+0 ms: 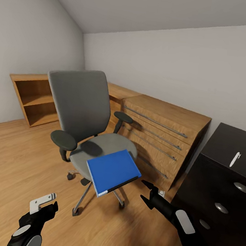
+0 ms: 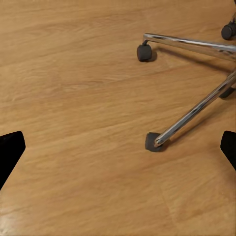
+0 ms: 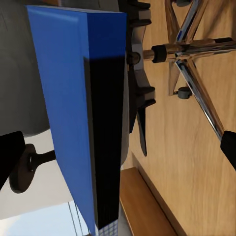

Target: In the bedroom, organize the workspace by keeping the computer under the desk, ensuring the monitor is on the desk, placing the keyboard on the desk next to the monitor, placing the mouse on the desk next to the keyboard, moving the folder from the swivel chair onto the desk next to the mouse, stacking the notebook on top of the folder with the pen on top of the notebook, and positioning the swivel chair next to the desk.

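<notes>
- A flat, rectangular blue folder (image 1: 112, 171) with a dark spine edge lies on the front edge of the grey swivel chair (image 1: 86, 114)'s padded seat, overhanging it, one corner pointing toward the robot.
- The folder's long axis runs roughly along the seat's front edge, tilted slightly downward at the overhang.
- The chair has a matte fabric back, rounded black armrests and a chrome star base on castors, standing on the wood-grain floor (image 1: 10, 163).
- The right gripper (image 1: 148, 191) hovers just beside the folder's near edge, fingers apart, touching nothing.
- The left gripper (image 1: 46, 202) hangs low over the floor, fingers spread wide.
- A white pen (image 1: 234, 159) lies on the glossy black cabinet (image 1: 223, 181).
</notes>
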